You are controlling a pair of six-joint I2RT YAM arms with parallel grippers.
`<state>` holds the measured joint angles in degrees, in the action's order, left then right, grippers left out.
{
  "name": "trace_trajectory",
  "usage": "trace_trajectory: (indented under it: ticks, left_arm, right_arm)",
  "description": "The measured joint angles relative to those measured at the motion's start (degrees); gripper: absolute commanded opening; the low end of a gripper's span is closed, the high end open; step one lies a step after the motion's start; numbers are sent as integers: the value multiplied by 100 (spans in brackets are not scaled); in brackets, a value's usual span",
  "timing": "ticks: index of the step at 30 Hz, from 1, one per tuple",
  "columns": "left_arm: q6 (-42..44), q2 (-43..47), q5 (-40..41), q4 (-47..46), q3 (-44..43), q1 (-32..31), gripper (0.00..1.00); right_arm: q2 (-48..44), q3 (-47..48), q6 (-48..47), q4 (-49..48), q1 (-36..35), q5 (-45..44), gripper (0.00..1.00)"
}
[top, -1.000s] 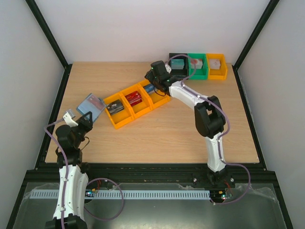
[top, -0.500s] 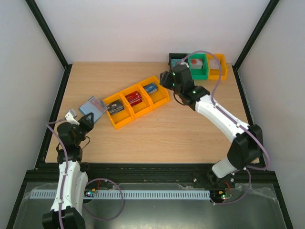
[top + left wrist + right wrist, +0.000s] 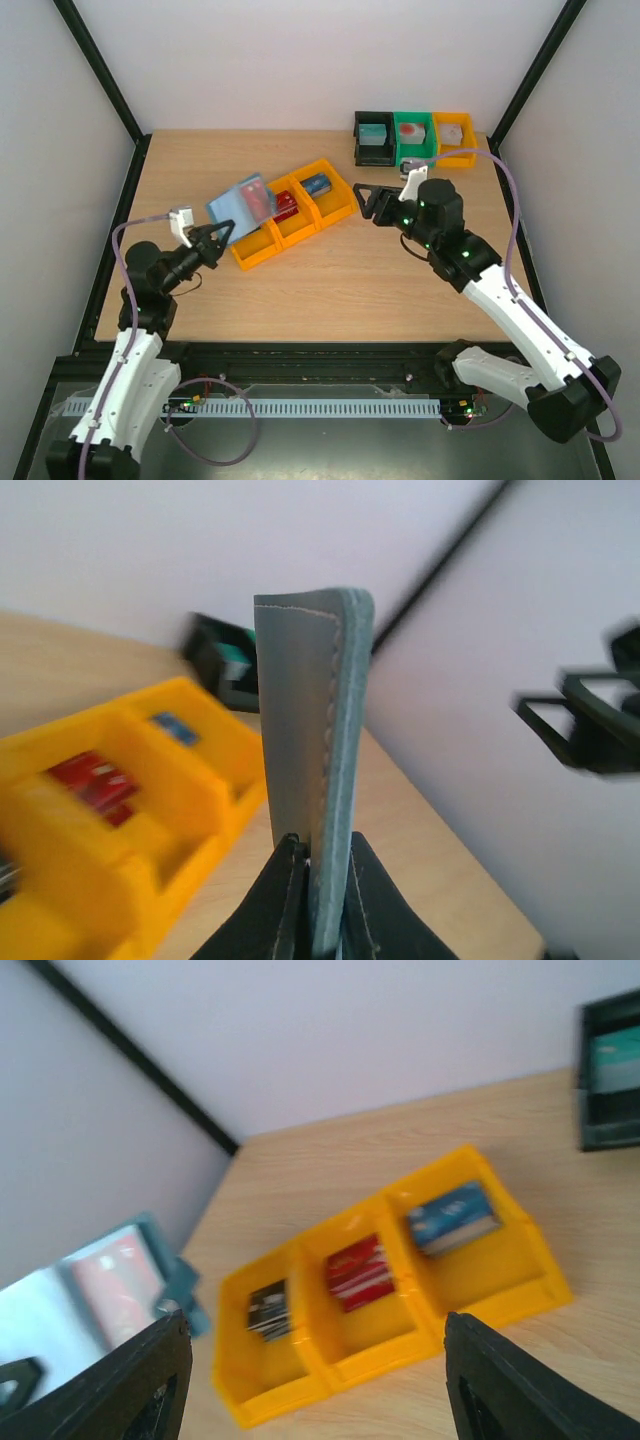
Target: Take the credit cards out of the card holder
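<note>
Your left gripper [image 3: 216, 236] pinches the card holder [image 3: 238, 203] at left centre, a reddish card [image 3: 257, 198] showing inside. Next, bring your right gripper [image 3: 366, 202], jaws apart, across to pinch that card.

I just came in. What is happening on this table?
The left gripper holds a grey-blue card holder in the air, over the left end of a yellow tray. A red card shows in the holder, so it is not yet empty. The tray's three compartments hold dark cards, red cards and blue cards. The right gripper is open and empty, to the right of the tray, pointing toward the holder.
</note>
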<state>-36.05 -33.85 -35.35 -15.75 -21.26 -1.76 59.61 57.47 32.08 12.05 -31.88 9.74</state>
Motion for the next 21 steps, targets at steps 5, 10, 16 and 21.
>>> trace_trajectory:
  ticks: [5, 10, 16, 21]
  left_arm:
    - [533, -42, -697, 17, -581, -702, 2]
    - [831, -142, -1169, 28, -1084, -885, 2]
    - [1126, -149, -1519, 118, -1300, -894, 2]
    - [1217, -133, -1836, 153, -1375, -894, 2]
  right_arm:
    - [-291, -22, -42, -485, 0, 1541, 74]
    - [-249, -13, 210, -1176, -39, 2865, 83]
    - [337, 433, 114, -1360, -365, 3329, 99]
    - [879, 778, -129, -1351, -721, 3451, 95]
